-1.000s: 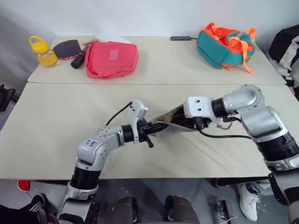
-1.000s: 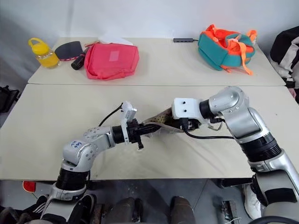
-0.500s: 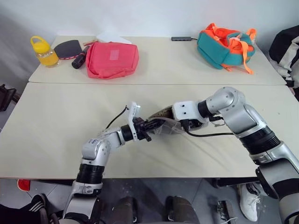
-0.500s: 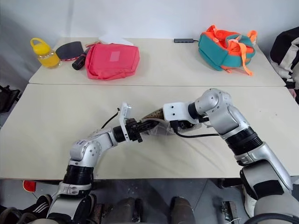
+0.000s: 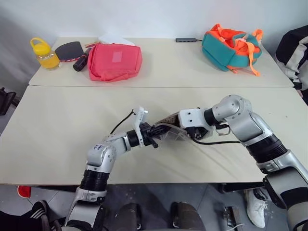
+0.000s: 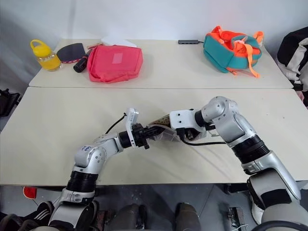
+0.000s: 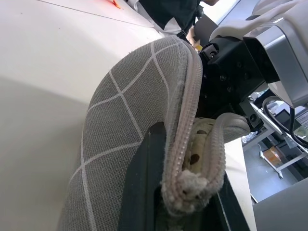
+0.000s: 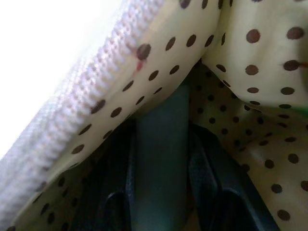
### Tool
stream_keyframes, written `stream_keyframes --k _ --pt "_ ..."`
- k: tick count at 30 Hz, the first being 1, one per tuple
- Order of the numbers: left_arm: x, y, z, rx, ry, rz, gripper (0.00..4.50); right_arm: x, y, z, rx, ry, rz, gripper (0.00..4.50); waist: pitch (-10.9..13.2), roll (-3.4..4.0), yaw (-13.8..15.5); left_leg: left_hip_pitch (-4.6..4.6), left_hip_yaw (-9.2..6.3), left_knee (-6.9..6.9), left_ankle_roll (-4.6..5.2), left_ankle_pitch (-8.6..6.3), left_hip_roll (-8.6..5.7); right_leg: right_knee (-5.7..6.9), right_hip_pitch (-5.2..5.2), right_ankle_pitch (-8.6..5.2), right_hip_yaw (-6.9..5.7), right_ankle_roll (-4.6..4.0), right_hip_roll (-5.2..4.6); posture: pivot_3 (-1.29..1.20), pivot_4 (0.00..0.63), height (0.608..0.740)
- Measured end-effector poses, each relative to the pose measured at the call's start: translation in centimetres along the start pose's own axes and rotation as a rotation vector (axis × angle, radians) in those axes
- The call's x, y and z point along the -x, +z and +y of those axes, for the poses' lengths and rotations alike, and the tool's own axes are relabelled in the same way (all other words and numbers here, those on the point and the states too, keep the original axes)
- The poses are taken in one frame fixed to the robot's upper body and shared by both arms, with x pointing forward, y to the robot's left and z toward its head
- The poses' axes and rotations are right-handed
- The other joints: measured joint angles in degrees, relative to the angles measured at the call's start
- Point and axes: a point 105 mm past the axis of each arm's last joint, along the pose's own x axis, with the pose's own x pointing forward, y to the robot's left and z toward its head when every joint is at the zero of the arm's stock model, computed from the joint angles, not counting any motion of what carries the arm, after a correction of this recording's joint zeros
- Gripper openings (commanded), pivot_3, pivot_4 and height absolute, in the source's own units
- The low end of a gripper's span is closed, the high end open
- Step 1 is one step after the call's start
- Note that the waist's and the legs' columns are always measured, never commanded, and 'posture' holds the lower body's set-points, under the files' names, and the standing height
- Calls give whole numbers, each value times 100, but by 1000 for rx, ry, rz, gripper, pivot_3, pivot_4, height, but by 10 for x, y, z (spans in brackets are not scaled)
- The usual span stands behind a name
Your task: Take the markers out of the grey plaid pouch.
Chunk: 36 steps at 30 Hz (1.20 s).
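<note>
Tables: two cream tabletops (image 5: 57, 130) under the head views, pink-red bag (image 5: 114, 61) and teal-orange backpack (image 5: 231, 47) far back
Pouch: grey plaid pouch (image 5: 169, 131) mid-table, between both arms
Left wrist view: left gripper (image 7: 185, 202) clamped on the pouch's zipper end, likely to steady its mouth open
Right wrist view: right gripper (image 8: 161, 192) inside the dotted lining, fingers (image 8: 118, 187) narrowed around a greenish marker (image 8: 161, 159), probably to draw it out

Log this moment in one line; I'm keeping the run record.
stage: reaching in | left end effector: shut on grey plaid pouch, end clamped | right end effector: inside pouch, around greenish object | markers: not out yet
</note>
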Motion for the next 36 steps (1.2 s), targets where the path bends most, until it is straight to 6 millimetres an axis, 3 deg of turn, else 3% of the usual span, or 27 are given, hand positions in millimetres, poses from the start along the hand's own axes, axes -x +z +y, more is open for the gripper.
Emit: stream_keyframes --k 4,14,21,30,36 --pt "-1 -1 -2 -5 1 2 0 4 0 3 -18 2 -5 1112 0 0 2 -1 0 0 0 0 0 -1 0 0 0 0 0 0 150 740" --pt "-3 11 -16 -69 -42 -38 0 45 5 6 -151 -23 -94 1112 0 0 17 -6 -6 -7 1 -1 -2 -12 0 0 -5 0 -1 0 150 740" --pt "-3 10 -14 -71 -30 -25 0 44 -4 -3 -102 -109 -66 1112 0 0 12 -6 -2 -8 1 -1 -2 -13 -1 0 -5 0 -1 0 150 740" --pt "1 5 -10 -73 -11 16 0 23 -9 -1 -54 -133 -65 1112 0 0 11 -5 -1 -7 1 0 -1 -12 -1 0 -3 0 0 0 150 740" --pt "0 4 -11 -71 -9 18 0 25 -9 1 -85 -110 -74 1112 0 0 13 -5 -2 -7 1 0 -1 -12 -1 0 -3 0 -1 0 150 740"
